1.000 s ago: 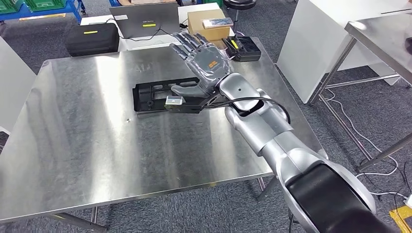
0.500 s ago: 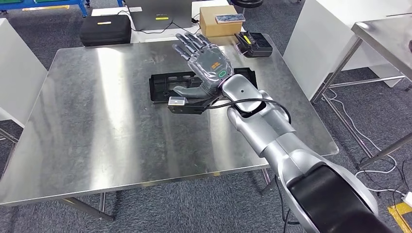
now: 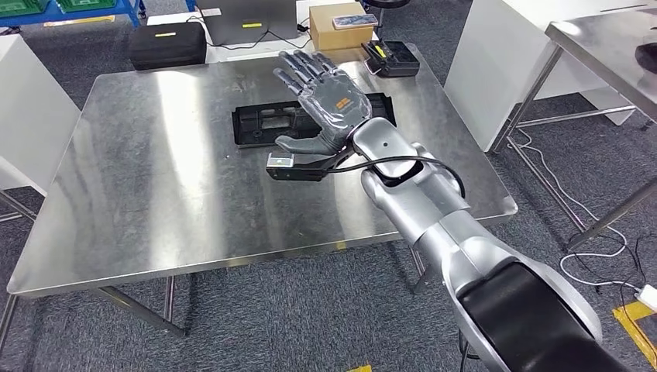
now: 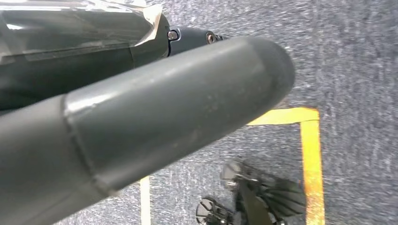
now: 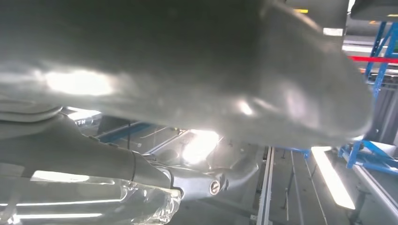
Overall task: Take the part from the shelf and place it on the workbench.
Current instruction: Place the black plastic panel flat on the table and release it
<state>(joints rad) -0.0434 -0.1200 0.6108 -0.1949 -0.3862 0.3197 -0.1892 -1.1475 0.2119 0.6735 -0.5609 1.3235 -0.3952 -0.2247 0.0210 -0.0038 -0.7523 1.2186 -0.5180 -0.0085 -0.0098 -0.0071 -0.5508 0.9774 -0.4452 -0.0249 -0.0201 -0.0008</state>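
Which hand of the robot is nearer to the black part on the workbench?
Right. The right hand hovers open above the black part; the left hand hangs over the floor.

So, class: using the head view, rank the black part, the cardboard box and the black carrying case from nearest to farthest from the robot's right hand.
1. Black part: on the table, directly beneath the right hand.
2. Cardboard box: beyond the table's far edge.
3. Black carrying case: beyond the far-left corner.

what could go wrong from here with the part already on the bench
The right hand is open, fingers spread, above the black part lying on the steel workbench. Pulling the arm back low might catch the part and slide it. The wrist's cable loops close by and might snag its edge. The small black case sits at the far edge, where a wide swing may knock it.
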